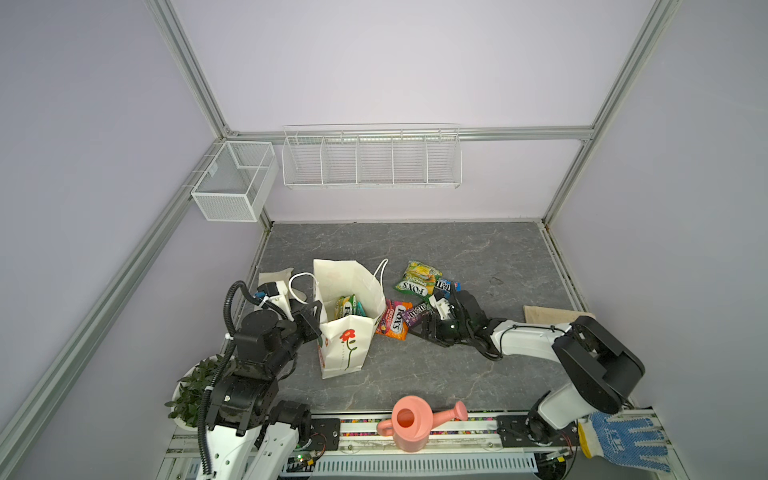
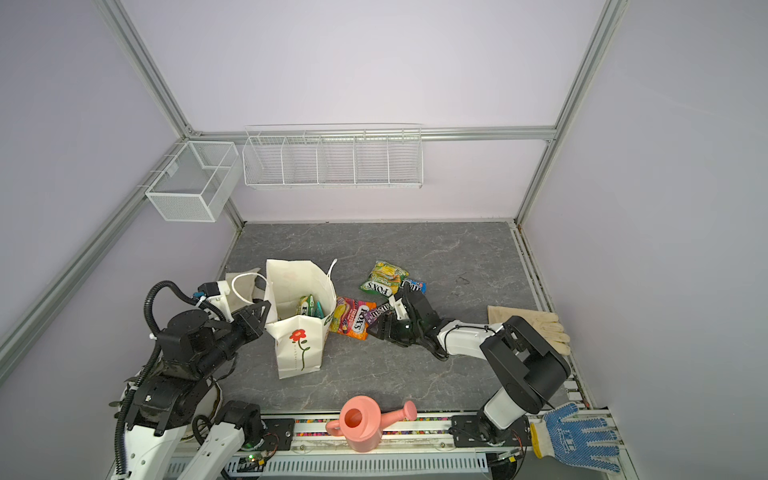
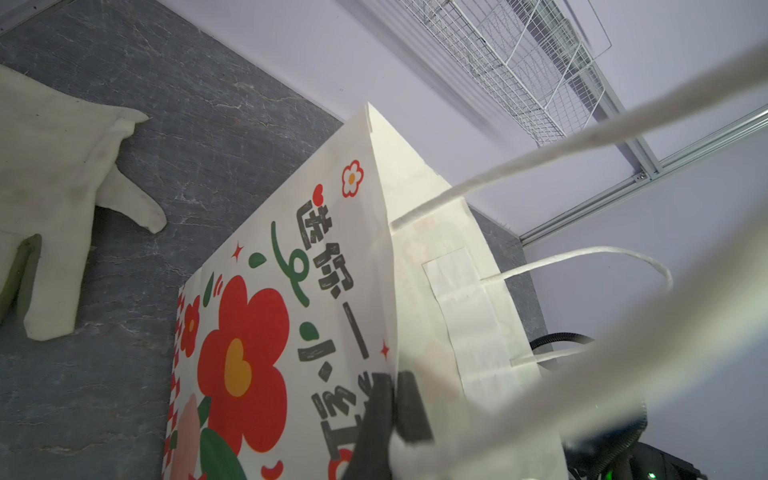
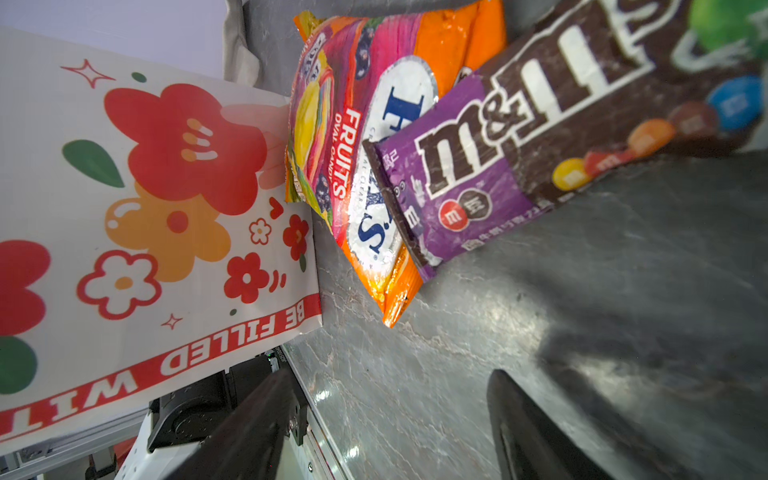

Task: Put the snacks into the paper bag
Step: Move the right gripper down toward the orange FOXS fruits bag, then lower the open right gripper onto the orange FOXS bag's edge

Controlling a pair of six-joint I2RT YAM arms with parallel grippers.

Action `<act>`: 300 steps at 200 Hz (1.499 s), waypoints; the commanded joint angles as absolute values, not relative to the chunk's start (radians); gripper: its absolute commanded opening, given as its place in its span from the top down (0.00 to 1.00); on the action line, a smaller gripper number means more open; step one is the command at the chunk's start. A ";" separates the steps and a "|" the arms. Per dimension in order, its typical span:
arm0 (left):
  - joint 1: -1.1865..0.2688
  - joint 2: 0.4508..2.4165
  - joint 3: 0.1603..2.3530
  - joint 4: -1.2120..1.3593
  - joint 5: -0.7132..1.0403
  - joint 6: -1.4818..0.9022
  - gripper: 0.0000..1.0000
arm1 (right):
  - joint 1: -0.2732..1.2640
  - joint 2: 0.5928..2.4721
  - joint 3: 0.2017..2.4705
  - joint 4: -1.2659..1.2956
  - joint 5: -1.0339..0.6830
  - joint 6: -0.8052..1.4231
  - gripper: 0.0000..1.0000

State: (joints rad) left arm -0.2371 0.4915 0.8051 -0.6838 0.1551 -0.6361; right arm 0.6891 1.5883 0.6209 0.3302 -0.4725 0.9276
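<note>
Right gripper [image 4: 392, 374] hung spread and empty near the purple M&M's pack [image 4: 478, 174], which overlapped the orange FOX'S bag [image 4: 374, 124] just beside the paper bag [image 1: 349, 345]. Left gripper [image 3: 392, 411], I saw, was clamped on that bag's rim; at least 2 packets [image 1: 348, 307] sat inside.

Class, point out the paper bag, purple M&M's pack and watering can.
paper bag [image 1: 338, 353]: a top view, front panel
purple M&M's pack [image 4: 469, 191]: right wrist view, purple end
watering can [image 1: 413, 438]: a top view, body
</note>
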 commanded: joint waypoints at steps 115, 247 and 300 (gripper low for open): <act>-0.241 0.473 0.804 -0.667 0.165 -0.640 1.00 | 0.727 1.694 0.610 0.481 -0.459 1.015 0.27; -0.241 0.441 0.797 -0.631 0.203 -0.645 1.00 | 0.743 1.785 0.641 0.532 -0.451 1.054 0.31; -0.241 0.434 0.798 -0.629 0.205 -0.645 1.00 | 0.750 1.826 0.668 0.543 -0.445 1.076 0.32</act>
